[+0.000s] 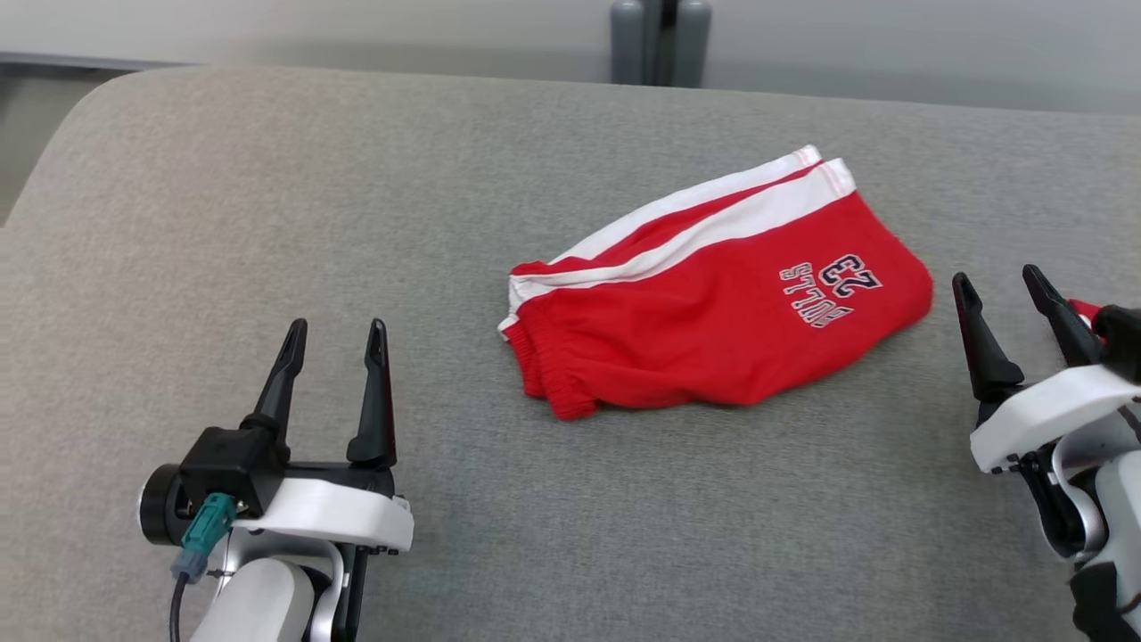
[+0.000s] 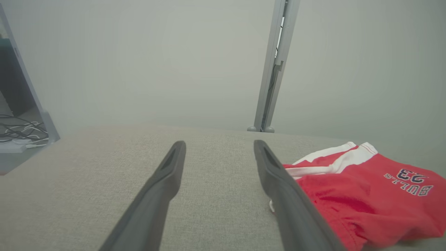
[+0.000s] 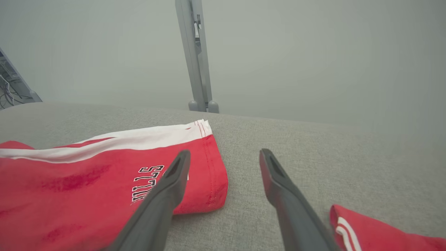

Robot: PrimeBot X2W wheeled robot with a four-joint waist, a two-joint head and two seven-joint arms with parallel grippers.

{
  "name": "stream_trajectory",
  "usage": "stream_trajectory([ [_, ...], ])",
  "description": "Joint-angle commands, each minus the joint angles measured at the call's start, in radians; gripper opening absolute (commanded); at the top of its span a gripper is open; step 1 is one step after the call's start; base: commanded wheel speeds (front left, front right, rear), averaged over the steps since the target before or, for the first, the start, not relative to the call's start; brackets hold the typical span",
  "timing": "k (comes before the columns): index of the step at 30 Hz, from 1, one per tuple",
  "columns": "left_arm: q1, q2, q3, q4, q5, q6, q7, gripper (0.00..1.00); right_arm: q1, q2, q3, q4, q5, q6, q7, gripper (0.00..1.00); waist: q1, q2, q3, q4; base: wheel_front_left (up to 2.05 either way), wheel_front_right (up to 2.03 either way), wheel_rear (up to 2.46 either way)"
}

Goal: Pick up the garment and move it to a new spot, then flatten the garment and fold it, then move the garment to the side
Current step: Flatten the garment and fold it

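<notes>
Head view: left gripper (image 1: pixel 338 328) and right gripper (image 1: pixel 997 278) both stand wide open and empty, flanking the red shorts (image 1: pixel 722 321) lying doubled on the grey pad (image 1: pixel 267 178); we judge each should pinch its nearer end low, catching every layer.

Garment (image 1: pixel 713 330): soft red knit cloth, matt, w/ white cloth side bands & a gathered, ribbed waistband; lettering looks printed, flat. Surface (image 1: pixel 267 205): grey woven fabric, coarse visible weave, matt, slightly fuzzy. Left gripper (image 1: pixel 337 328) & right gripper (image 1: pixel 997 278): fingers (image 2: pixel 163 188) dark matt plastic, smooth; wrist shell (image 1: pixel 330 517) white plastic, smooth, faint sheen. Post (image 2: pixel 275 66) at back: grey, smooth, prob. painted metal.
</notes>
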Motion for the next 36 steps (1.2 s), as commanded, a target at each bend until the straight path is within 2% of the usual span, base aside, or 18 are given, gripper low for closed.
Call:
stream_trajectory([
  [1,-0.012,-0.001,0.002,0.001,0.003,-0.005,-0.004,1.00,-0.014,-0.008,0.001,0.015,-0.006,0.000,0.001,1.00,0.0000,-0.0001,0.015,0.024,0.00,0.00,0.00],
  [13,-0.061,-0.056,-0.023,0.025,0.028,-0.037,-0.008,1.00,-0.231,-0.033,0.071,0.402,0.009,0.000,-0.008,1.00,0.0000,-0.0001,0.101,0.136,0.00,0.00,0.00],
  [22,-0.073,-0.087,-0.003,0.022,0.050,-0.056,-0.009,1.00,-0.298,0.008,0.160,0.545,0.087,0.001,-0.023,1.00,0.0000,-0.0001,0.122,0.151,0.00,0.00,0.00],
  [23,-0.074,-0.090,-0.002,0.021,0.054,-0.058,-0.009,1.00,-0.301,0.011,0.172,0.551,0.101,0.002,-0.017,0.66,0.0000,-0.0001,0.123,0.151,0.00,0.00,0.00],
  [24,-0.075,-0.093,0.001,0.021,0.055,-0.061,-0.009,1.00,-0.303,0.015,0.183,0.555,0.121,0.002,-0.015,0.25,0.0000,-0.0001,0.123,0.151,0.00,0.00,0.00],
  [25,-0.077,-0.095,0.004,0.020,0.057,-0.061,-0.009,1.00,-0.304,0.020,0.195,0.559,0.141,0.002,-0.010,0.00,0.0000,-0.0001,0.123,0.150,0.00,0.00,0.00],
  [36,-0.051,-0.106,0.039,0.019,0.074,-0.077,-0.009,1.00,-0.258,-0.043,0.229,0.474,0.313,0.000,-0.107,0.00,0.0000,-0.0001,0.106,0.100,0.00,0.00,0.00],
])
